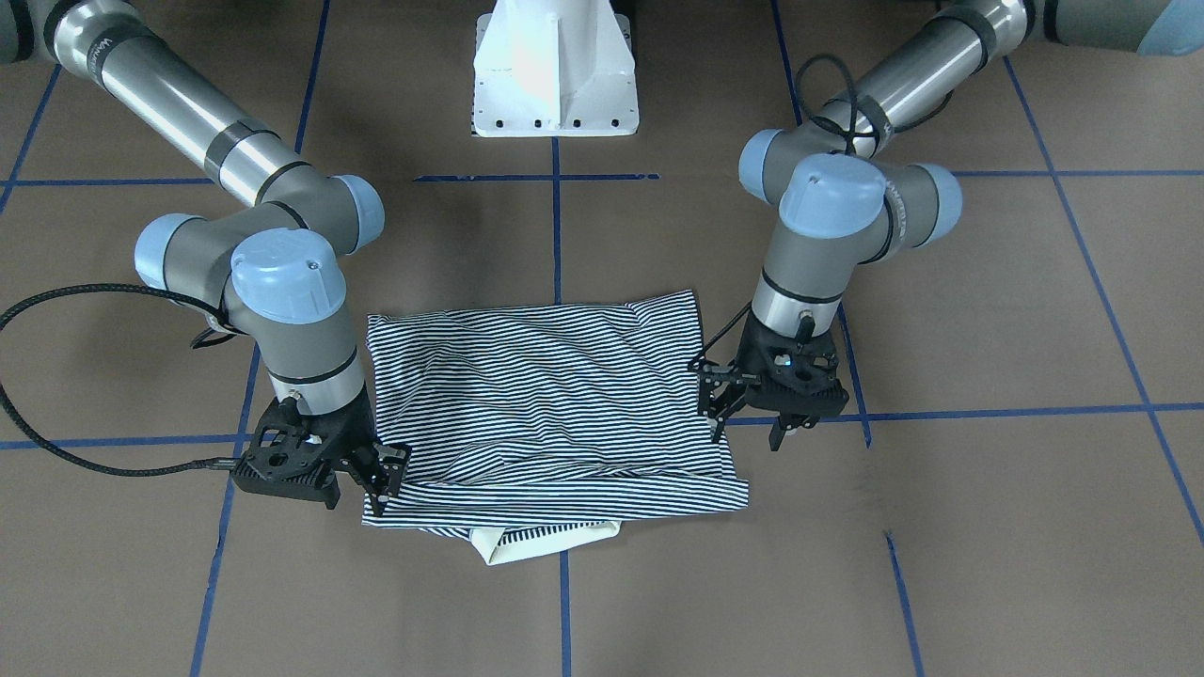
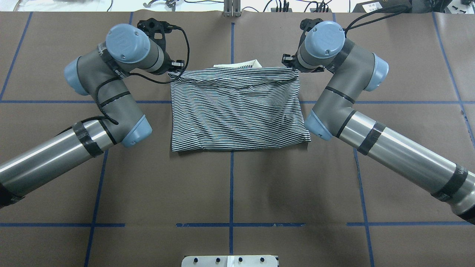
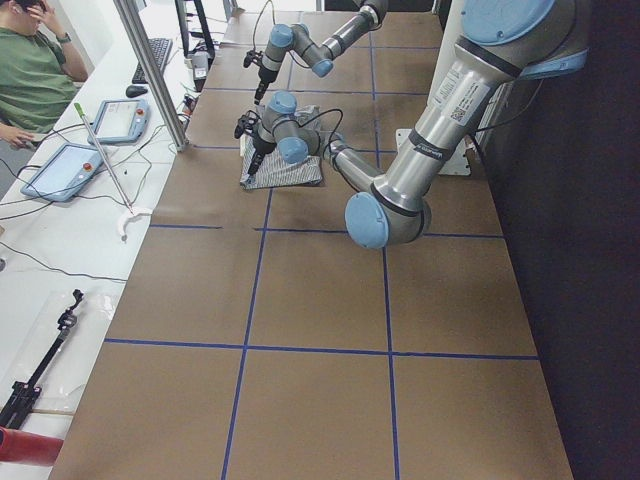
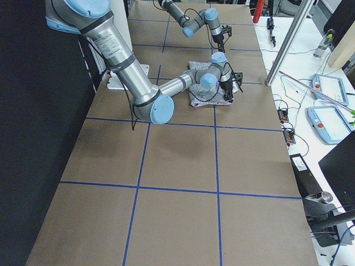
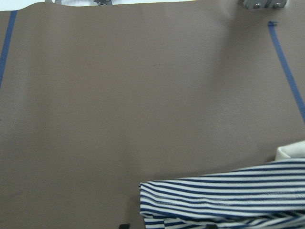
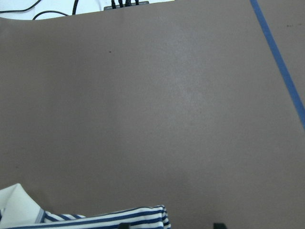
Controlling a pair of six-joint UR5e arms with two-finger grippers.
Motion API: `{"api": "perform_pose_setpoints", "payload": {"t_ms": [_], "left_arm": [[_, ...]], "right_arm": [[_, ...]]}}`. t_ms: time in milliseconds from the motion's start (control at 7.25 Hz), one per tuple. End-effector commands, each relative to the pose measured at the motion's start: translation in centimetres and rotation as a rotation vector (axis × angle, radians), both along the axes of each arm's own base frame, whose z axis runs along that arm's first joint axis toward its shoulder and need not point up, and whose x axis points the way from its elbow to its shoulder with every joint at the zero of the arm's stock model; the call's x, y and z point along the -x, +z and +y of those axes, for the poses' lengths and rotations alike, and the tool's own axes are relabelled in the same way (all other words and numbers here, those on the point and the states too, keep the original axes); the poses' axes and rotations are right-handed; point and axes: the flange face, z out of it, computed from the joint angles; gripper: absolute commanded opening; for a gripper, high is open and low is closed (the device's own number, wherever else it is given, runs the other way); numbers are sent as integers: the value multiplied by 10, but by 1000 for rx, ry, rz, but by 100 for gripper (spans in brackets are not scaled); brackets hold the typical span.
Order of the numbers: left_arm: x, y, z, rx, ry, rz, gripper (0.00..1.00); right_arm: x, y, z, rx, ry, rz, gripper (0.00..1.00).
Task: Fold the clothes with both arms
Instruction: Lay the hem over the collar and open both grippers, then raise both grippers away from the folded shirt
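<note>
The striped polo shirt (image 1: 555, 395) lies folded into a flat rectangle on the brown table, also seen from overhead (image 2: 237, 107). Its cream collar (image 1: 541, 543) peeks out at the edge far from the robot. My left gripper (image 1: 750, 425) is low at one far corner of the shirt, jaws apart, one finger at the shirt's edge. My right gripper (image 1: 357, 487) is at the other far corner, jaws apart. The left wrist view shows the striped corner (image 5: 228, 195) on the table. The right wrist view shows the other corner (image 6: 95, 219) beside two spread fingertips.
The white pedestal base (image 1: 555, 75) stands at the robot's side of the table. Blue tape lines (image 2: 232, 185) cross the brown tabletop. A side bench with tablets (image 3: 70, 165) and a seated person (image 3: 35, 70) runs along the table's far edge.
</note>
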Motion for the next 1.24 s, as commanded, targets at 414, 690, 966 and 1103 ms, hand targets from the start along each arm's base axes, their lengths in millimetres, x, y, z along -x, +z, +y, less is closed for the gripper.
{"api": "perform_pose_setpoints", "payload": {"t_ms": [414,690,966,1103], "left_arm": [[-5,56,113,153,4,225,53],[-31,59,148,212,0,272,46],[-46,57,164,234,15,281,46],[-53,57,170,238,15,281,46]], "right_arm": [[-94,55,21,-138,-189,-73,100],[-94,53,21,-130,-179,-81,100],[-93,53,21,-120,-170,-86,100],[-93,55,21,-118,-170,-84,100]]}}
